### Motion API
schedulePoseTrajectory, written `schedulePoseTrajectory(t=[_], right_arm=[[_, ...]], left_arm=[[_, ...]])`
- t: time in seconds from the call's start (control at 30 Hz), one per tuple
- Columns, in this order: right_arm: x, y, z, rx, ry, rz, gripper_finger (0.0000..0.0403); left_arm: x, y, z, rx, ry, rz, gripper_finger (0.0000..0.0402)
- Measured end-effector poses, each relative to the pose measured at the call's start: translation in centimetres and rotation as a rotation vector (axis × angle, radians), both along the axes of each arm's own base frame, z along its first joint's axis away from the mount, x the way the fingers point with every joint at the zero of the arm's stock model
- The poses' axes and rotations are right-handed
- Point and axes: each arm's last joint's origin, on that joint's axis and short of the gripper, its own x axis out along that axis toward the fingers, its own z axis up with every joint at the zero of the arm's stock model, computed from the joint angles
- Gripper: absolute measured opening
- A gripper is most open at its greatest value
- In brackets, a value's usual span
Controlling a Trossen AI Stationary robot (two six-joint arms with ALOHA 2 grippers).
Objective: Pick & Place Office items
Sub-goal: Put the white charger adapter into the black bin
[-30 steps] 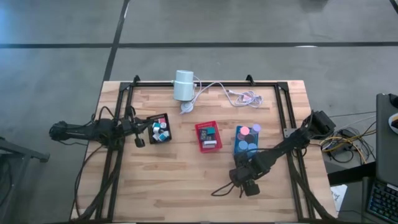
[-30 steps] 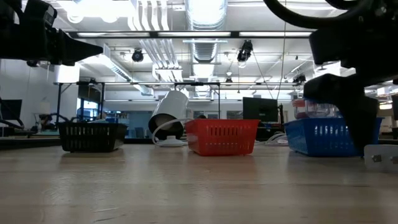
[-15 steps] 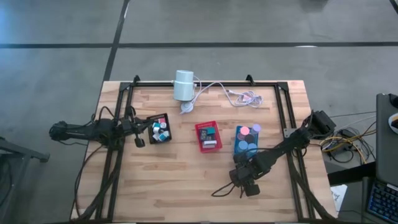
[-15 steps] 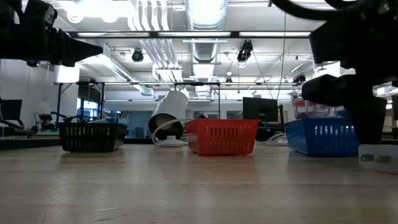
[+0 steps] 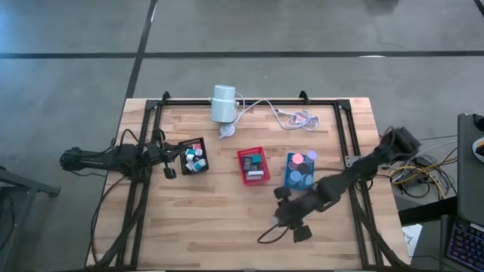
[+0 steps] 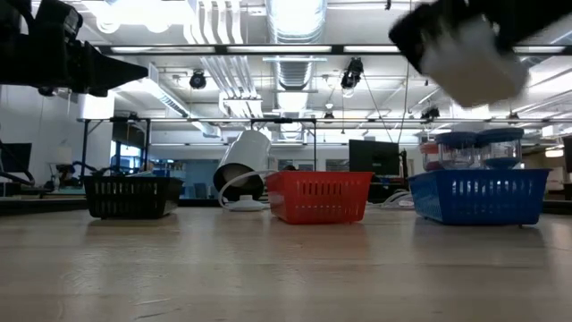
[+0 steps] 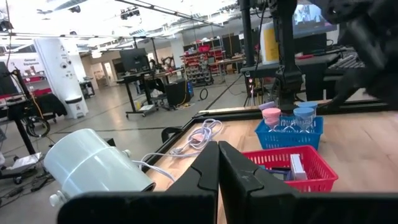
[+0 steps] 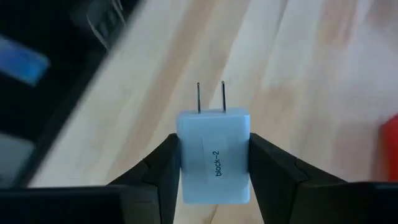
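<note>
Right gripper (image 8: pixel 214 163): held above the counter (image 5: pixel 227 227) near its front edge, forward of the blue tray (image 5: pixel 299 172); fingers (image 8: pixel 160 167) clamped on the two sides of a white plug block (image 8: pixel 214 155), prongs pointing away from the wrist, a label reading "block-2" seen on its face. In the low view the block (image 6: pixel 469 54) is seen lifted clear of the counter, tilted. Left gripper (image 7: pixel 217 163): parked at the left counter edge, just beside the black tray (image 5: pixel 193 156); fingers (image 7: pixel 202 171) pressed together, nothing between them. Black tray: holds a heap of small teal, white and dark items (image 5: pixel 195 159), not told apart singly. Red tray (image 5: pixel 252 165): at mid counter, between the black and blue trays; holds a few flat pieces, one white. Blue tray: to the right of the red one; holds clear jars with round lids, a pink lid (image 5: pixel 297 159) and a lilac lid (image 5: pixel 311 155) at its far end, bluish ones nearer. White cylinder (image 5: pixel 223 103): lying at the far counter edge, behind the trays, with a white cable (image 5: pixel 291 115) coiled to its right.
</note>
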Motion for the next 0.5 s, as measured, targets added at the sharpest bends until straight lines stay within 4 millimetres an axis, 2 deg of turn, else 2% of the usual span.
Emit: schedulePoseTrajectory(t=[0.2, 0.5], right_arm=[[-2.3, -2.2, 3.5, 0.036, -0.317, -0.010, 0.0147], [-8.7, -6.5, 4.5, 0.076, -0.728, -0.092, 0.0147]], left_arm=[[0.0, 0.0, 0.0, 0.000, 0.001, -0.002, 0.0007], [0.0, 0.0, 0.0, 0.002, 0.001, -0.004, 0.0007]])
